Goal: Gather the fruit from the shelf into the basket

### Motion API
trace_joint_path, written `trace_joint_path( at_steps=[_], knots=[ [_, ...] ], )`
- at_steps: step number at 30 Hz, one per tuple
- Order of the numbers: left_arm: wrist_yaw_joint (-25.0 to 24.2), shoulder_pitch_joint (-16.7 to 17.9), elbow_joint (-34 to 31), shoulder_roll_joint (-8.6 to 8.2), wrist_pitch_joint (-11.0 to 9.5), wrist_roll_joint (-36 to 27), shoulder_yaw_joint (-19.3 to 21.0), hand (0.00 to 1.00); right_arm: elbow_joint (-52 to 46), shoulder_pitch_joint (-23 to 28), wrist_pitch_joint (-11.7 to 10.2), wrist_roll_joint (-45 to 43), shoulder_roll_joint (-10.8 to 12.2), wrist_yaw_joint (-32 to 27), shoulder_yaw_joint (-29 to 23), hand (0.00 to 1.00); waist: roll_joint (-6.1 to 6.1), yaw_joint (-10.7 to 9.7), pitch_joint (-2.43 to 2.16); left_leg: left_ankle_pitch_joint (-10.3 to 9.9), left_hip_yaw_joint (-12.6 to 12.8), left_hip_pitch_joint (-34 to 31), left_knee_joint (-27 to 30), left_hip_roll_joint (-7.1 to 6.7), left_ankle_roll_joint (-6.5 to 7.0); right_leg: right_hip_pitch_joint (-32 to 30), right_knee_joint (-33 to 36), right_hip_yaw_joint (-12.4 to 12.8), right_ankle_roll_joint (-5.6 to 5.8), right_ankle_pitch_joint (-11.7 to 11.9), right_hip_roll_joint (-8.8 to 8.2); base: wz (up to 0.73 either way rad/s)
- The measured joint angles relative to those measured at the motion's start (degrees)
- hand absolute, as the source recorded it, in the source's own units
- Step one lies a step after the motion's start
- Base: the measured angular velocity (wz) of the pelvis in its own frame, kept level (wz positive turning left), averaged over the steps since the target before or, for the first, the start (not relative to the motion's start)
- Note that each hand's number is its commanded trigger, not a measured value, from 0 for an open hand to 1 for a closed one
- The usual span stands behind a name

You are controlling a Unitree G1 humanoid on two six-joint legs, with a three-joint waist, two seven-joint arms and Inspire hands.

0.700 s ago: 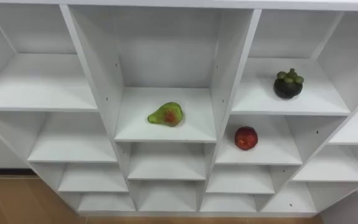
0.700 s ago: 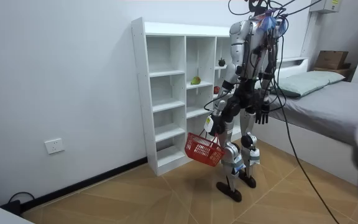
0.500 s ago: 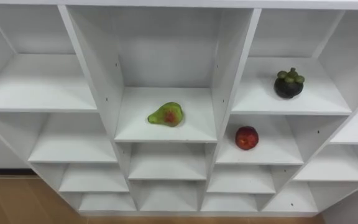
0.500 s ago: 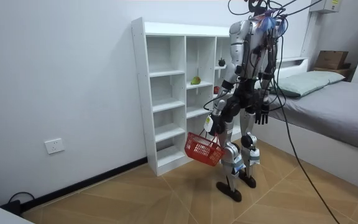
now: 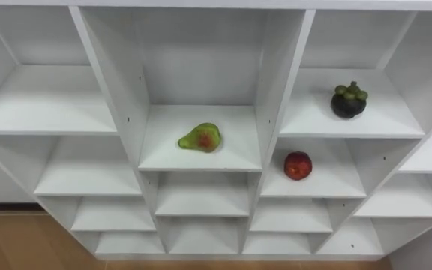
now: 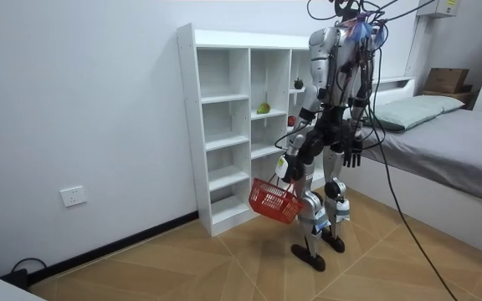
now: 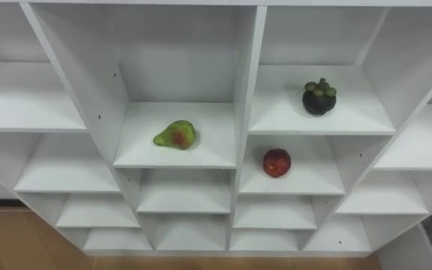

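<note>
In the white closet (image 5: pixel 276 90), a green pear (image 5: pixel 200 138) is seen lying on a shelf of the middle column. In the next column to the right, a red apple (image 5: pixel 298 166) is set on one shelf and a mangosteen (image 5: pixel 349 101) on the shelf above. In the room view the closet is faced by the robot. A red basket (image 6: pixel 273 201) is gripped by the left hand (image 6: pixel 284 165), and the right hand (image 6: pixel 354 156) is hung at the side, fingers relaxed.

The closet (image 5: pixel 276 90) is white; the pear (image 5: pixel 200 138) green and red; the apple (image 5: pixel 297 166) red; the mangosteen (image 5: pixel 348 100) dark with a green top; the basket (image 6: pixel 274 201) red
</note>
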Motion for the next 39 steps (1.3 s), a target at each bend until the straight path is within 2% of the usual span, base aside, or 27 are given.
trace_joint_path(
  at_steps=[10,17,20,28,31,34,38,39],
  knots=[
    [0.0,0.0,0.1,0.01,0.0,-0.1,0.0,1.00,-0.1,0.1,0.0,0.0,0.0,-0.5,-0.4,0.00,-0.41,0.0,0.05,0.0,-0.1,-0.1,0.1,0.05,0.00,0.0,0.0,0.0,0.01,0.0,0.00,0.00],
    [0.9,0.1,0.1,0.06,-0.3,-1.4,-0.1,1.00,-0.6,0.0,-0.2,0.3,0.0,-5.8,-1.7,0.00,-0.44,0.1,0.06,0.0,-0.1,-0.1,0.1,0.00,0.00,-0.1,-0.1,0.0,0.01,0.0,0.02,0.00],
    [1.5,0.2,0.1,0.18,-0.4,-2.3,-0.1,1.00,-1.4,0.1,-1.0,1.5,-0.1,-8.5,-1.9,0.00,-0.34,0.1,0.04,0.0,-0.1,-0.1,0.1,-0.11,0.00,0.0,-0.1,0.0,0.01,0.0,0.03,0.00],
    [2.4,0.0,0.0,0.07,-1.6,-2.4,0.0,1.00,-7.0,0.5,-3.6,3.0,-0.2,-14.5,-4.8,0.00,0.73,0.3,0.00,0.0,1.0,-0.4,-0.2,0.06,-0.01,-1.1,0.6,0.8,0.01,0.0,0.17,-0.05],
    [2.7,-0.5,-0.5,0.06,-2.2,-2.3,0.3,1.00,-15.2,1.9,-6.3,6.6,-0.1,-16.9,-6.8,0.00,1.17,-0.1,-0.12,0.0,0.9,-1.4,-0.1,0.05,-0.01,-2.1,0.8,0.8,-0.07,0.1,0.14,-0.02],
    [4.0,-0.1,-1.3,0.14,-4.3,-3.7,0.5,1.00,-21.7,3.3,-9.7,9.5,-0.1,-18.5,-7.3,0.00,1.11,0.0,-0.23,0.0,1.1,-1.5,0.2,0.03,-0.01,-2.0,0.6,0.8,-0.09,0.2,0.17,0.00],
    [5.1,-0.3,-1.4,0.03,-6.5,-7.0,0.1,1.00,-31.1,6.5,-11.6,10.9,0.0,-19.7,-6.8,0.00,1.20,0.0,-0.19,0.0,1.6,-1.6,0.2,0.02,-0.01,-2.2,0.6,1.4,-0.08,0.2,0.22,-0.07],
    [5.7,-0.4,-1.2,0.05,-7.0,-8.5,0.1,1.00,-33.7,7.4,-12.4,11.0,0.0,-20.3,-6.7,0.00,1.36,-0.1,-0.31,0.0,1.8,-1.6,0.2,0.02,-0.01,-2.2,0.6,1.6,-0.08,0.2,0.23,-0.08]
  ],
)
